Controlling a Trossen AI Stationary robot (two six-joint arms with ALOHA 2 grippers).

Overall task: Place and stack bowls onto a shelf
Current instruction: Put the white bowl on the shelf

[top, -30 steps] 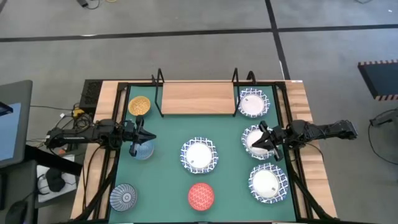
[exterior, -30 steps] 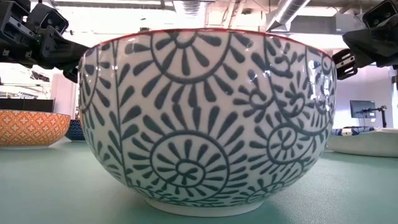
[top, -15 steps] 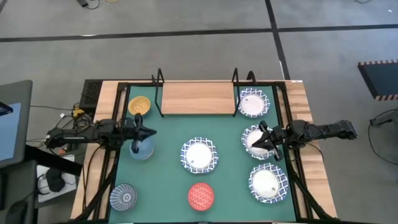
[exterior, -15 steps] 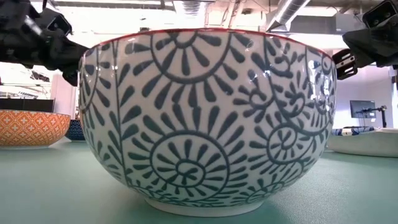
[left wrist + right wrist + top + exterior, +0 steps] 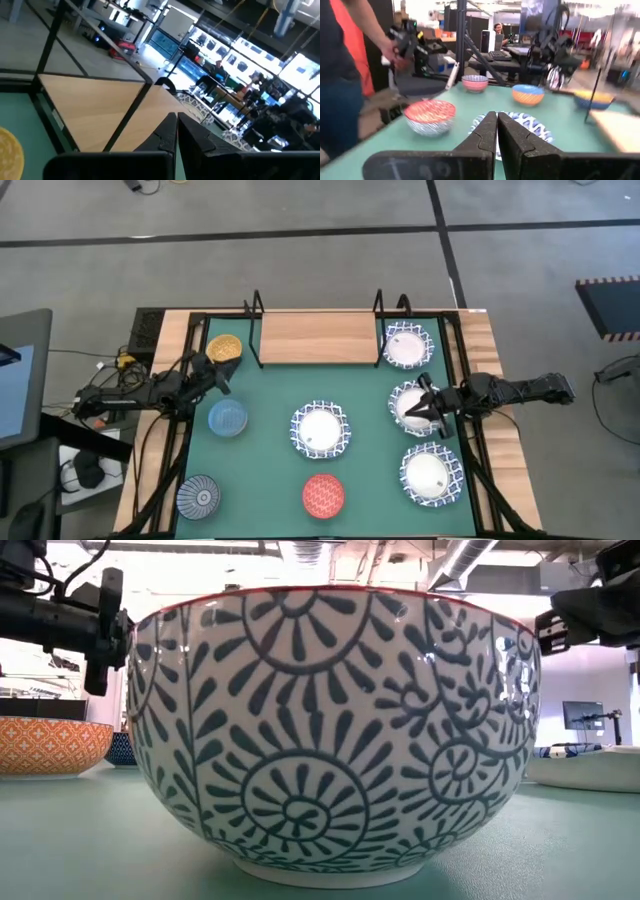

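The left gripper (image 5: pixel 213 373), fingers pressed together and empty, hangs between the yellow bowl (image 5: pixel 223 348) and the light blue bowl (image 5: pixel 227 418), angled toward the shelf (image 5: pixel 316 338), probably lining up a pick. The right gripper (image 5: pixel 420 402), likewise closed on nothing, hovers over the middle white lattice-rimmed bowl (image 5: pixel 406 406). All eight bowls sit off the bare shelf.

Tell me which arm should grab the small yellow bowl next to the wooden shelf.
Left. The left gripper hangs just beside the small yellow bowl, while the right gripper sits over a white lattice-rimmed bowl across the mat.
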